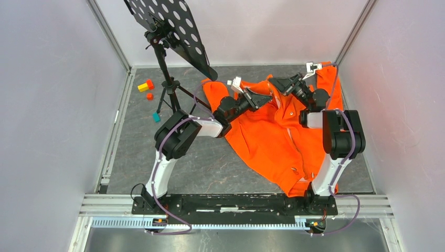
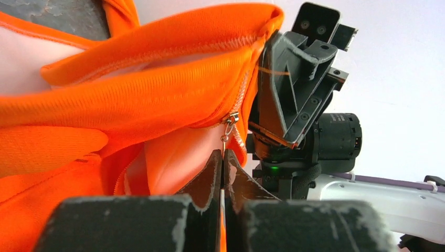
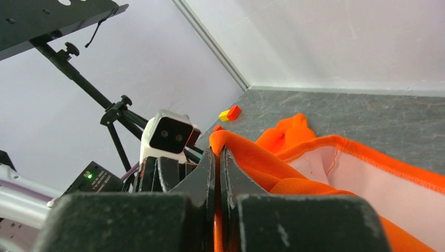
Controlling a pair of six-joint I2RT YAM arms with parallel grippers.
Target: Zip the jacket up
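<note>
The bright orange jacket (image 1: 273,136) lies spread on the grey table, its collar end raised between both grippers. My left gripper (image 1: 267,96) is shut on the metal zipper pull; in the left wrist view the fingertips (image 2: 222,157) pinch the tab just below the zipper slider (image 2: 231,119), high on the light zipper near the collar. My right gripper (image 1: 273,82) is shut on a fold of the jacket's edge (image 3: 246,152), seen in its wrist view (image 3: 217,152). It also shows in the left wrist view (image 2: 294,89), holding the fabric's top corner.
A black tripod stand (image 1: 167,73) with a perforated plate (image 1: 168,21) stands at the back left. Small coloured blocks (image 1: 145,86) lie on the table left of it, one teal (image 1: 156,117). Walls close in left, right and back.
</note>
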